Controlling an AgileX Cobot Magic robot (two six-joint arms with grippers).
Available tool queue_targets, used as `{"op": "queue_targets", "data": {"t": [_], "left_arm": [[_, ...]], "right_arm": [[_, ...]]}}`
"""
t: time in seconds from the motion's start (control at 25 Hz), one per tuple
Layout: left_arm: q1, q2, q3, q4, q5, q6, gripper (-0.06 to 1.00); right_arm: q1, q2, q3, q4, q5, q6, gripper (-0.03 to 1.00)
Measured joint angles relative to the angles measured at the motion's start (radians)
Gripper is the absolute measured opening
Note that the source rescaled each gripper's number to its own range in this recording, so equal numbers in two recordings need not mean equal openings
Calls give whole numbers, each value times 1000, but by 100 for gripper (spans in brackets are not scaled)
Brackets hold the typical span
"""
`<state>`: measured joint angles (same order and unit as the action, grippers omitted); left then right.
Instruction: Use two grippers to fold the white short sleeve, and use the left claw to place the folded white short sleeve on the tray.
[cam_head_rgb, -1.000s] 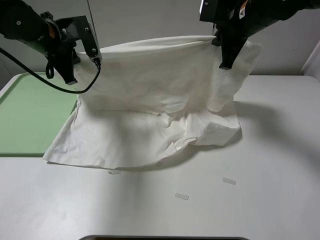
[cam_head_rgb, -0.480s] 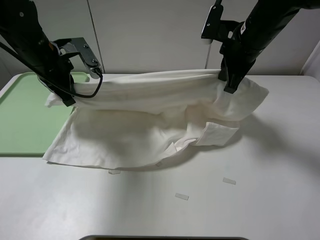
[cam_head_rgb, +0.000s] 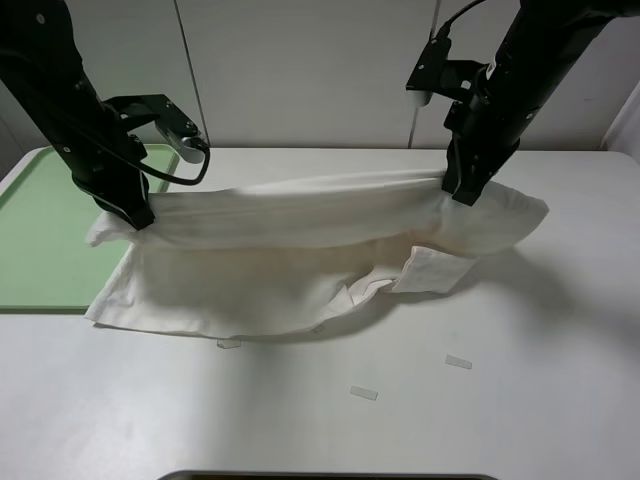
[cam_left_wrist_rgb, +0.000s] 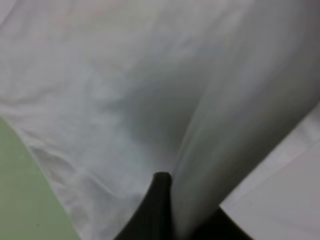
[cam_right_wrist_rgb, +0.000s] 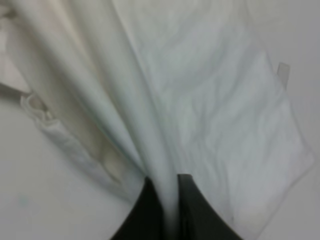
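left claw (cam_head_rgb: 141, 217) and right claw (cam_head_rgb: 463, 193) both clenched on the white short sleeve (cam_head_rgb: 300, 250) — it's stretched between them, sagging onto the worktop (cam_head_rgb: 520, 400), left end overlapping the green tray (cam_head_rgb: 40, 250).

White table (cam_head_rgb: 540, 420) was spread out under the left pincer (cam_head_rgb: 143, 221) and right pincer (cam_head_rgb: 462, 198), lit softly, with only faint shadows thrown. Behind the left pincer a pale panelled wall (cam_head_rgb: 300, 70) was seen, split by a thin vertical seam (cam_head_rgb: 187, 60). A few small tape strips (cam_head_rgb: 458, 362) were stuck down camera-side of the right pincer.
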<state>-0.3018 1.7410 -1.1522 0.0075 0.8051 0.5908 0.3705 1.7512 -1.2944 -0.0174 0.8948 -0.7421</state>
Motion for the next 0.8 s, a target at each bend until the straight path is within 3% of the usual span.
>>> {"op": "queue_targets", "data": {"t": [0.08, 0.12, 0.16, 0.2, 0.28, 0.32, 0.36, 0.48, 0.8], "left_arm": [[0, 0, 0, -16, 0, 0, 1], [0, 0, 0, -26, 0, 0, 4], [2, 0, 0, -35, 1, 0, 13], [10, 0, 1, -35, -16, 3, 44], [12, 0, 1, -31, -44, 3, 74], [12, 0, 1, -31, -44, 3, 74], [12, 0, 1, -31, -53, 3, 85], [12, 0, 1, -31, -59, 3, 96], [12, 0, 1, -31, -66, 3, 100]], "right_arm": [[-1, -2, 0, -2, 7, 1, 6], [-1, -3, 0, -12, 17, 1, 19], [-5, -9, 0, -28, 33, 7, 47], [-10, -12, 0, -35, 40, 17, 65], [-13, -19, 0, -53, 46, 64, 90], [-13, -19, 0, -54, 46, 81, 94], [-13, -20, 0, -54, 46, 101, 96], [-13, -20, 0, -54, 46, 124, 99], [-13, -20, 0, -56, 46, 135, 100]]}}
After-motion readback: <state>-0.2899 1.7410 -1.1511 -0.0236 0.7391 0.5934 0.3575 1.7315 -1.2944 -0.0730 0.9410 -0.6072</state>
